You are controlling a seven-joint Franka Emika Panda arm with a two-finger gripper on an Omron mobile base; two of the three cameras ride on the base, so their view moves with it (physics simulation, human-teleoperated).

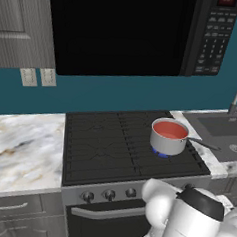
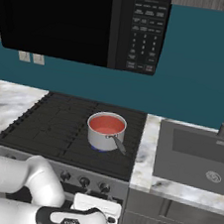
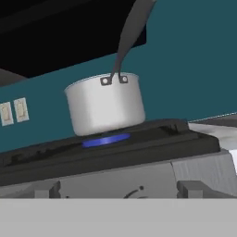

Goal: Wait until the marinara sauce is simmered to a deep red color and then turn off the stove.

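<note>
A: Where's your end effector right now?

B: Low in front of the stove, by the knobs, fingers spread wide and pinching nothing. Hold it there.

A: And beyond it?

B: The saucepan sits on the front right burner over a blue flame, handle pointing toward you. The marinara sauce inside looks pale orange-red, probably not deep enough. Judge the colour from the base views, then line up on the knob for that burner.
</note>
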